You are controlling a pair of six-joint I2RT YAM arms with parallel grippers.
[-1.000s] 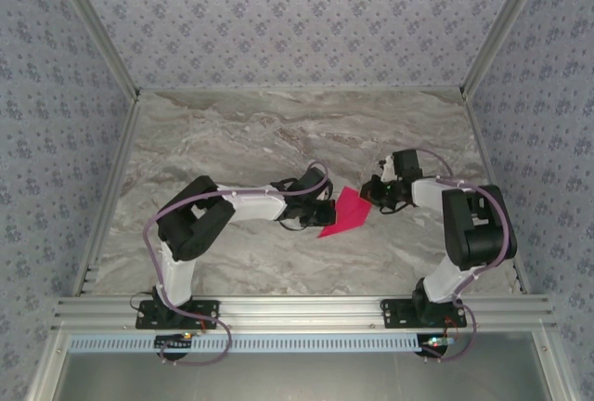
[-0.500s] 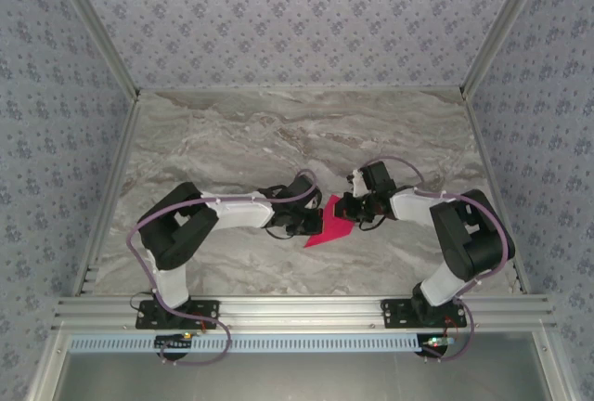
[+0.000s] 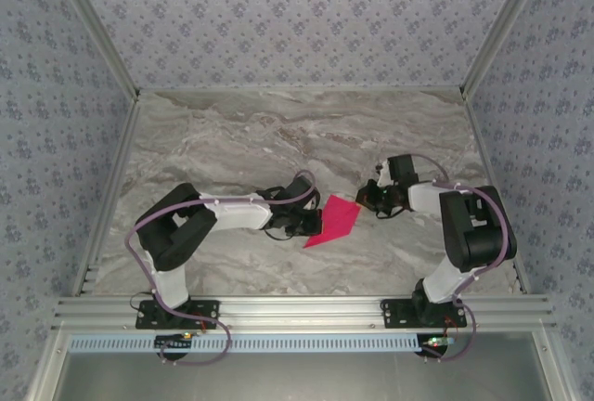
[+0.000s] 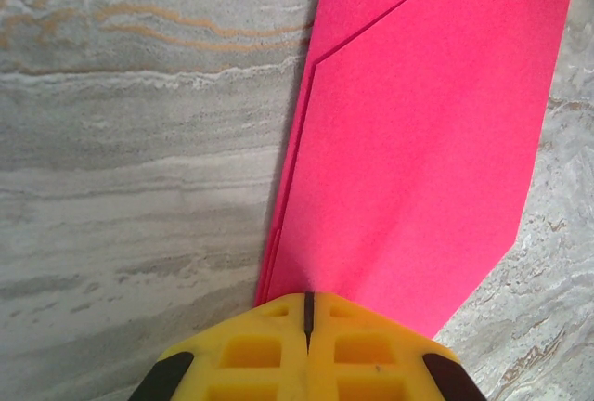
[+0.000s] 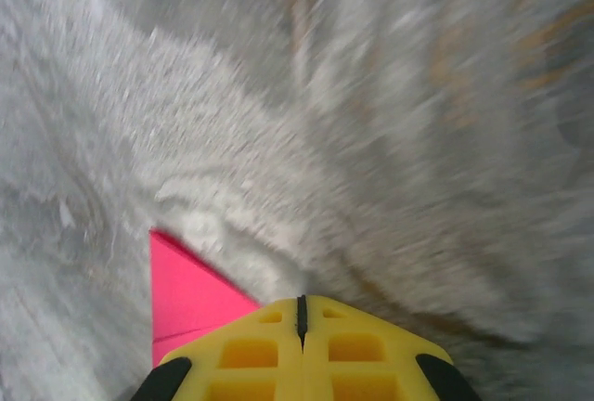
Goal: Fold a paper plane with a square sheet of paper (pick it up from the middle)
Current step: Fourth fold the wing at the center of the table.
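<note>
Folded pink paper (image 3: 334,222), lying flat on the grey marble-look tabletop (image 3: 260,132). Long shape with slanted ends. Up close (image 4: 418,141), one layer folded over another, with a straight fold edge near the paper's left side.

Right at the paper's left edge, the left end effector (image 3: 314,223) (image 4: 306,301). Yellow fingers clenched tight, just a thin dark line between them. Tips touching the paper's edge; hard to tell if any paper is pinched inside.

Just off the paper's right corner, the right end effector (image 3: 369,199) (image 5: 300,303). Also clenched, fingers pressed together, with a small gap to the paper. In its own blurry camera, a little pink corner of the paper (image 5: 186,294) down to the left of the fingers.

Farther out from the paper on each side, the left arm (image 3: 232,206) and the right arm (image 3: 464,225), white and black with purple cables. Around the tabletop, flowery walls (image 3: 297,11).
</note>
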